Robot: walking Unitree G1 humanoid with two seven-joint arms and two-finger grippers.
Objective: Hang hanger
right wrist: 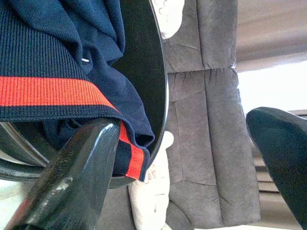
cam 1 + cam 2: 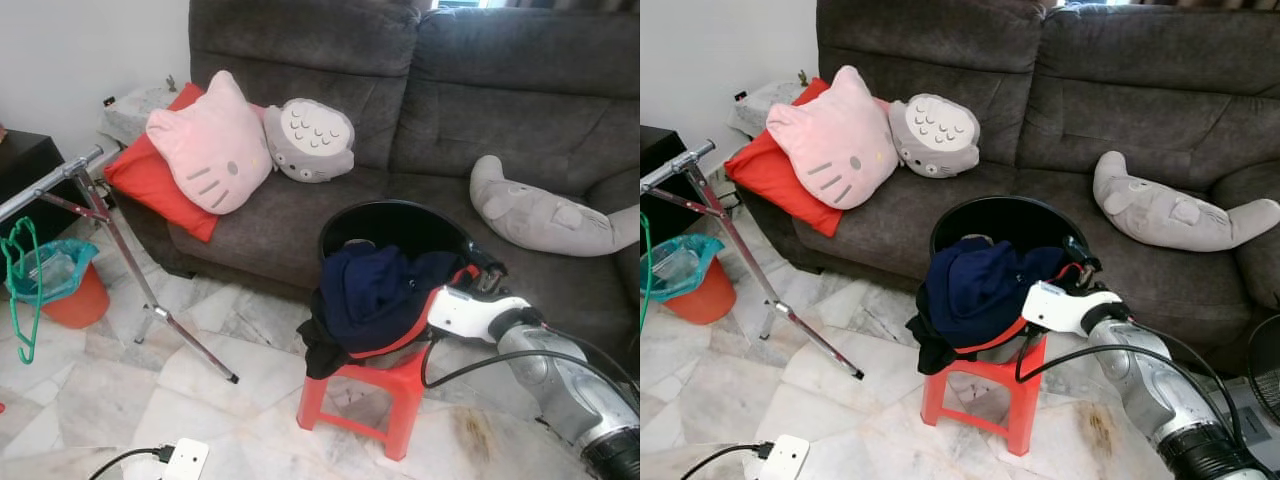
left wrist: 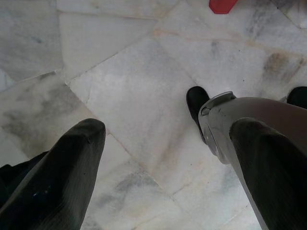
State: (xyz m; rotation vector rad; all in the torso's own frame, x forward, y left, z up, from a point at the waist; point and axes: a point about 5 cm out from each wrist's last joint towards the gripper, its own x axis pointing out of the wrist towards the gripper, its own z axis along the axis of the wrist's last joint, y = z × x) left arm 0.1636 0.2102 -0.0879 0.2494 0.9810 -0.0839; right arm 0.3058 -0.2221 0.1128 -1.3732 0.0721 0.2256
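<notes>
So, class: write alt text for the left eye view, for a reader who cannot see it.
The robot's right hand reaches to a black basin of dark clothes on a red stool before a grey sofa. On the left, a green hanger hangs from a metal rack over a marble floor.

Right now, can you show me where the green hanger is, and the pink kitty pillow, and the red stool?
green hanger (image 2: 22, 262): left eye view, on its upper loop by the metal rail.
pink kitty pillow (image 2: 212, 148): left eye view, on the middle of its face.
red stool (image 2: 404, 402): left eye view, on its front right leg.
</notes>
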